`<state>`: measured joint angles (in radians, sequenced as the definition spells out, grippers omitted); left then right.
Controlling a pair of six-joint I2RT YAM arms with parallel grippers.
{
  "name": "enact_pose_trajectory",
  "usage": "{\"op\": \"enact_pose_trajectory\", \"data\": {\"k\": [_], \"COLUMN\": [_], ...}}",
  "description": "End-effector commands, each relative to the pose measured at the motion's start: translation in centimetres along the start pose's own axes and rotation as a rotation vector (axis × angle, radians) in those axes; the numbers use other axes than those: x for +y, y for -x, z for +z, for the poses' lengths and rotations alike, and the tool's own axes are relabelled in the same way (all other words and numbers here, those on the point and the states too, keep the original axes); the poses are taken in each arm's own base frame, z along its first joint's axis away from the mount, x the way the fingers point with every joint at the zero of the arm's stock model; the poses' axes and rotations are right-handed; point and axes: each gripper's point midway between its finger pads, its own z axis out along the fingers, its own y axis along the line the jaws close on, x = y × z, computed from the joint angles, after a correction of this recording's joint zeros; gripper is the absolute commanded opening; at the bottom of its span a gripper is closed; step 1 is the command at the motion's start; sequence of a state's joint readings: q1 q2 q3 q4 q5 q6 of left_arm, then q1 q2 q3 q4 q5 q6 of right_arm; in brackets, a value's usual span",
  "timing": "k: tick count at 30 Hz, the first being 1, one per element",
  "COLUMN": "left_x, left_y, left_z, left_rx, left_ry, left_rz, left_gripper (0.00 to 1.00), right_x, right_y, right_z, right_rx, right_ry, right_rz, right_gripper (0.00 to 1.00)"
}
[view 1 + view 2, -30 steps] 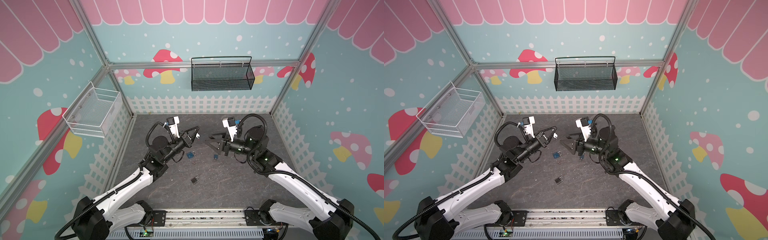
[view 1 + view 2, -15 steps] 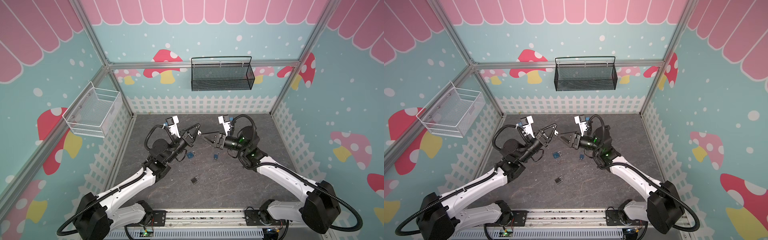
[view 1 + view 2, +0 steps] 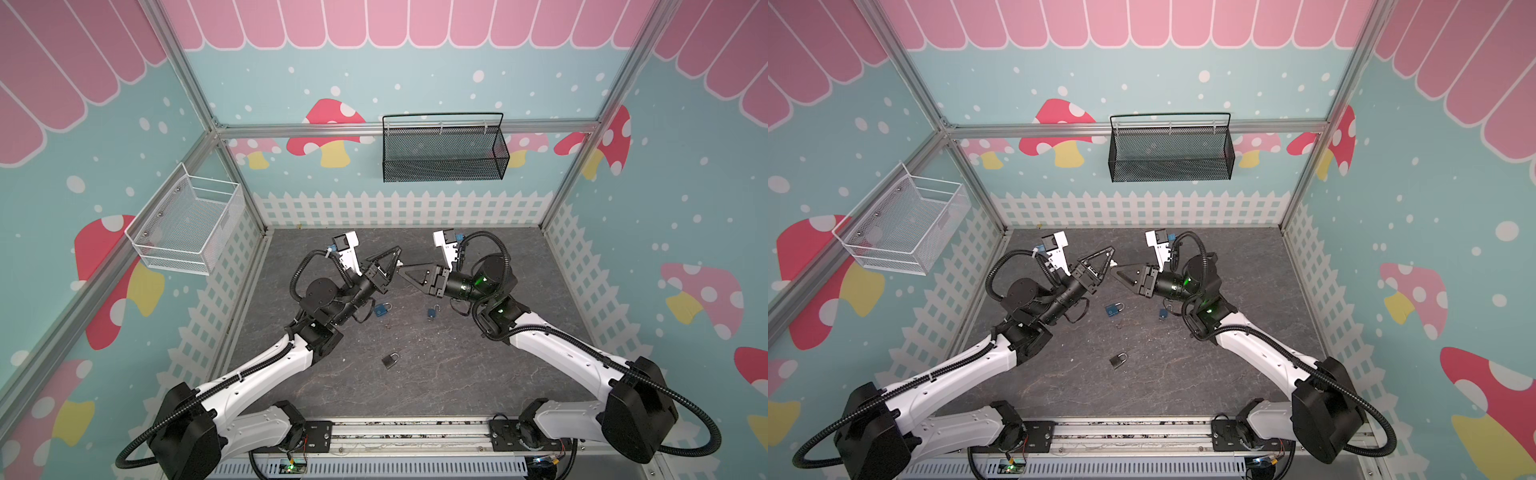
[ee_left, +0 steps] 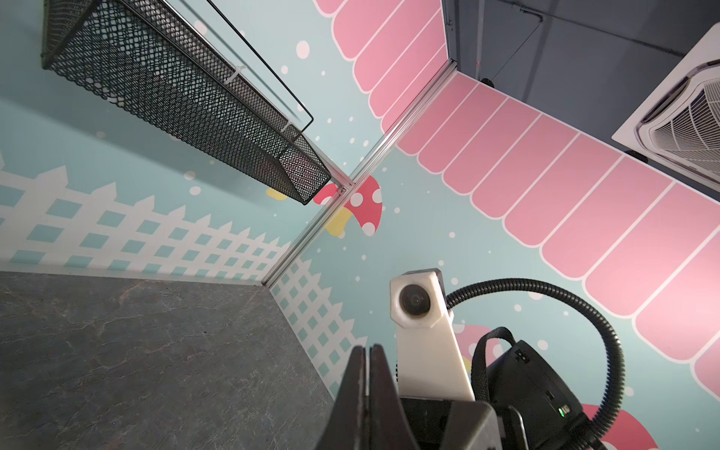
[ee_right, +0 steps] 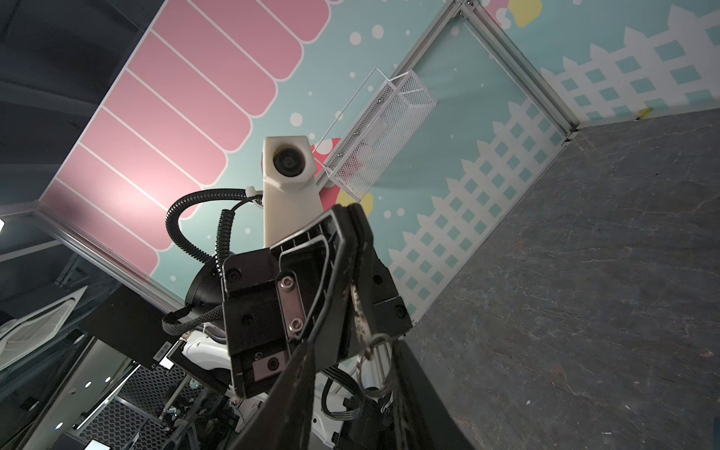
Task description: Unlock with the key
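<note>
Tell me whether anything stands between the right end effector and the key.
Nothing visible does. The key sticks out of the shut left end effector, and the open right end effector has its fingers on both sides of it.

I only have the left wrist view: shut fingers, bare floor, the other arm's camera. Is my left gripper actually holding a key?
Observer: Yes. The left gripper pinches a key; the right wrist view shows it at the fingertips.
Operator: Where is the right gripper?
Observer: Tip to tip with the left. The right gripper has its jaws apart, one on each side of the key.
Operator: And the padlocks?
Observer: All three lie loose on the floor: a blue padlock, a second blue padlock beside it, and a dark padlock nearer the arms' bases.
</note>
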<state>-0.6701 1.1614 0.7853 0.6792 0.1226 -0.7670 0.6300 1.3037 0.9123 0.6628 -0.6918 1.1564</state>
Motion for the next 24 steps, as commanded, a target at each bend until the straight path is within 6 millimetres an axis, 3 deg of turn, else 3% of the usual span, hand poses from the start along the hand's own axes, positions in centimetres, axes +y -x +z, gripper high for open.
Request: {"op": "enact_pose_trajectory", "data": {"k": [1,15,24], "left_x": [-0.3,-0.5,-0.3], "left_y": [0.2,0.4,0.1], "left_z": [0.1,0.0,0.0], "left_rx": [-0.022,-0.03,-0.026], "left_ry": [-0.012,-0.013,-0.003], "left_rz": [-0.001,0.002,0.002], "left_gripper": [0.0,0.0,0.0], "right_x": [1.8,1.2,0.5], "right_y": [1.2,1.3,1.2], "right_z": [0.1,0.4,0.6], "right_rx": [-0.04,-0.052,-0.054], "right_ry": [0.06,0.056,0.041], "right_rz": [-0.035,-0.051,-0.055], "right_gripper": [0.3,0.23,0.09]}}
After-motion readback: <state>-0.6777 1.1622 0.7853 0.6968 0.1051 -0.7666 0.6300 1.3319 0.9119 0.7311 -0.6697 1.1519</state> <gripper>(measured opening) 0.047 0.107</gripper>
